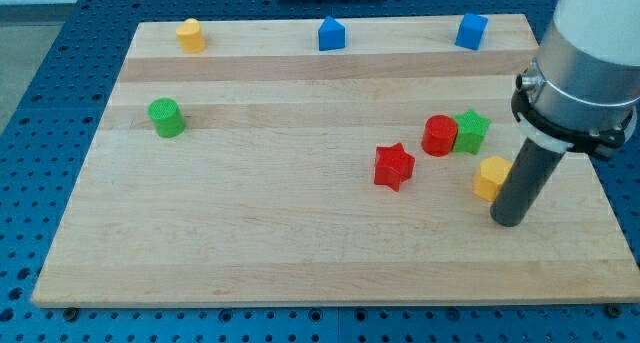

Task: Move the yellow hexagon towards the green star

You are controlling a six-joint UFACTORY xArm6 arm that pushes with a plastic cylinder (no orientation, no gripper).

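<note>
While my tip (508, 219) rests on the tabletop (300, 243) at the lower right of the frame, it stands just beside the lower right edge of the yellow hexagon (490, 177), touching it or nearly so. As a plain rod, the tool has no jaws, so it neither opens nor closes and grips nothing. Up and to the left of the hexagon, near it but apart, sits the green star (471, 130). Against the star's left side stands a red cylinder (439, 135), the two in contact. A red star (394, 166) lies lower left of the cylinder, apart from it. At the left of the frame stands a green cylinder (166, 117). Along the top edge sit a yellow heart-shaped block, a blue house-shaped block (331, 33) and a blue cube (471, 30).
</note>
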